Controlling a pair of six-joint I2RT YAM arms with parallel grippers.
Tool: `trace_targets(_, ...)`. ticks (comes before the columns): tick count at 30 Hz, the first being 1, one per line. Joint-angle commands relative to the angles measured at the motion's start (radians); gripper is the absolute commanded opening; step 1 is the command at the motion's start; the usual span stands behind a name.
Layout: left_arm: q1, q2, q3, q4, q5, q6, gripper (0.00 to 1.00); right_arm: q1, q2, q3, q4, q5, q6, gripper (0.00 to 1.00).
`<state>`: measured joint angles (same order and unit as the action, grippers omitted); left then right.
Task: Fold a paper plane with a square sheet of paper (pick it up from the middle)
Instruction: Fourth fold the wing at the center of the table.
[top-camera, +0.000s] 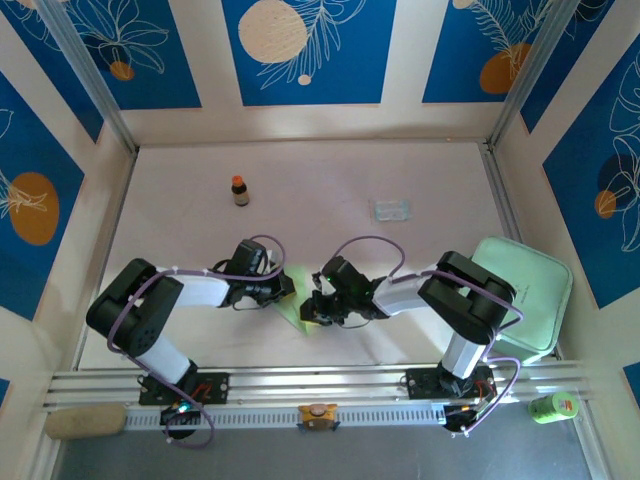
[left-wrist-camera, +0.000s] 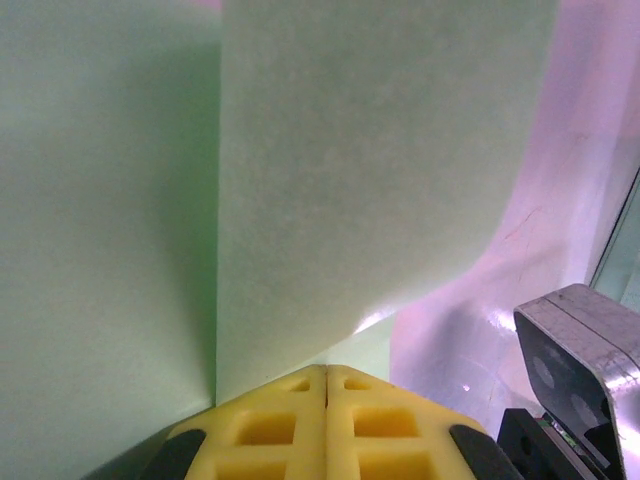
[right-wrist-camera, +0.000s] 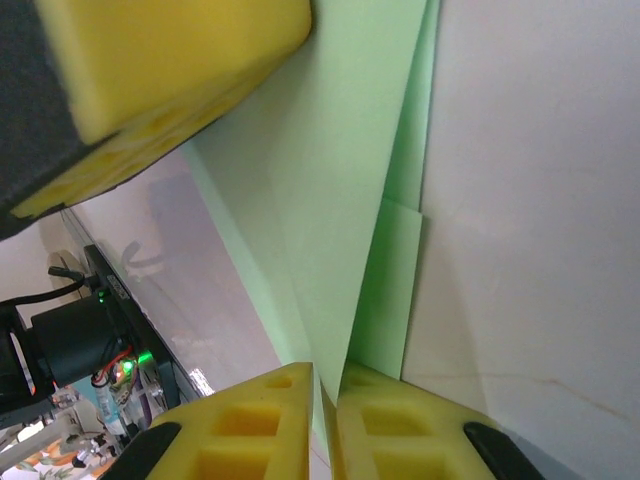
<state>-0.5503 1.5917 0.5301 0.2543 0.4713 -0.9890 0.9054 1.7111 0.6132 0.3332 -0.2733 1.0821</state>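
Note:
The square sheet of paper (top-camera: 296, 312) is pale green, partly folded, and hangs between my two grippers near the table's front middle. My left gripper (top-camera: 288, 290) comes in from the left. In the left wrist view its yellow fingers (left-wrist-camera: 290, 420) are pressed together at the paper's (left-wrist-camera: 380, 150) near edge, and a flap with a straight crease rises ahead. My right gripper (right-wrist-camera: 327, 372) is still slightly open around a pointed flap of the paper (right-wrist-camera: 340, 200) that runs down into its jaws. The left gripper's yellow finger (right-wrist-camera: 150, 70) shows at the upper left of that view.
A small brown bottle (top-camera: 240, 190) with an orange cap stands at the back left. A clear plastic packet (top-camera: 392, 209) lies at the back right. A mint green tray (top-camera: 525, 295) sits at the right edge. Blue patterned walls enclose the table.

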Motion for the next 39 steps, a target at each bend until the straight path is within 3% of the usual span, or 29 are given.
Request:
trace_targets(1, -0.002, -0.006, -0.019, -0.035, -0.018, 0.0, 0.02, 0.019, -0.012, -0.035, -0.061, -0.029, 0.012, 0.12)
trace_targets(3, -0.002, -0.008, -0.019, -0.035, -0.018, 0.002, 0.02, 0.019, -0.013, -0.042, -0.042, -0.04, 0.012, 0.06)
trace_targets(6, -0.002, -0.006, -0.019, -0.035, -0.02, 0.001, 0.02, 0.019, -0.009, -0.042, -0.05, -0.044, 0.013, 0.06)
trace_targets(14, -0.002, -0.009, -0.021, -0.04, -0.023, 0.002, 0.01, 0.023, -0.042, -0.058, -0.072, -0.046, 0.016, 0.14)
trace_targets(21, -0.001, -0.007, -0.021, -0.043, -0.025, 0.001, 0.01, 0.031, -0.009, -0.074, -0.051, -0.072, 0.023, 0.06)
trace_targets(30, -0.002, -0.009, -0.024, -0.043, -0.027, 0.001, 0.01, 0.037, -0.058, -0.069, -0.124, -0.072, 0.0, 0.13)
trace_targets(36, -0.002, -0.006, -0.025, -0.039, -0.025, 0.0, 0.01, 0.048, -0.032, -0.081, -0.098, -0.099, 0.008, 0.06)
trace_targets(39, -0.001, -0.008, -0.025, -0.041, -0.027, 0.0, 0.01, 0.053, -0.039, -0.085, -0.109, -0.094, 0.012, 0.12)
